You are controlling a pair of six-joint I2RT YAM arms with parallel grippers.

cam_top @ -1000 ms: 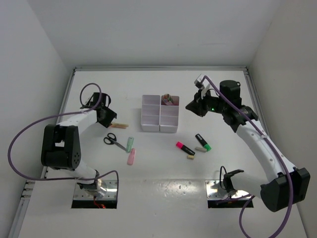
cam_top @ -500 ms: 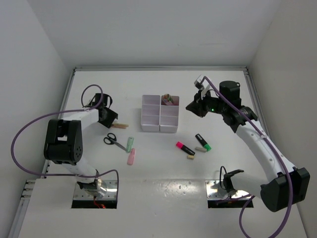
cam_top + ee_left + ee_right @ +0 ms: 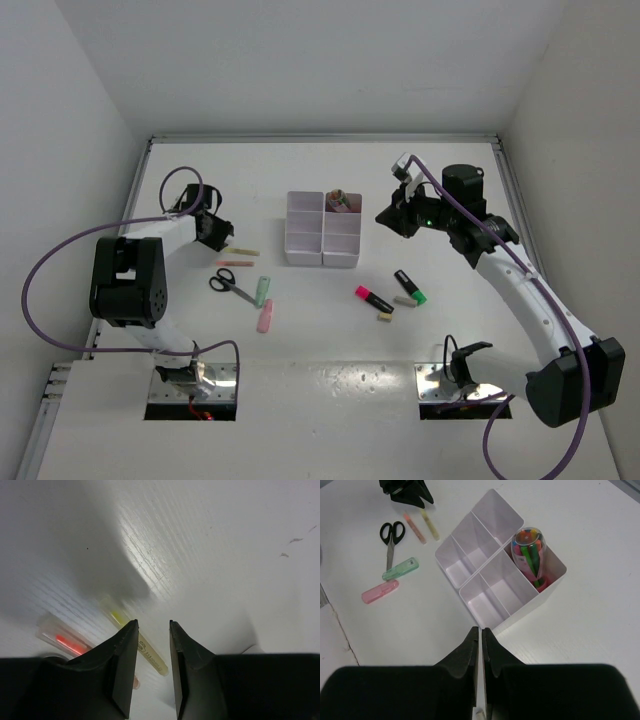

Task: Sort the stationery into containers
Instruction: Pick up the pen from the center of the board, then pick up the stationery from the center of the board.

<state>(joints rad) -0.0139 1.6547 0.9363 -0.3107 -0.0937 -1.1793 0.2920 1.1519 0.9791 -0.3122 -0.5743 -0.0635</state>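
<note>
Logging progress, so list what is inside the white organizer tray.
The white organizer tray holds one clear tube of coloured sticks, leaning in a corner compartment. The other five compartments look empty. The tube covers its compartment's floor, so anything beneath it is hidden.

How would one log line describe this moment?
left tool: open, by yellow pencil | right tool: shut, near tray | tray: one tube inside | scissors: unsorted

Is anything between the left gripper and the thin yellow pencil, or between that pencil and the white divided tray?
Nothing visible. The left gripper hangs open over the thin yellow pencil. From the pencil to the white plastic six-compartment tray only table shows; the black-handled scissors lie nearer the arms, off that line.
</note>
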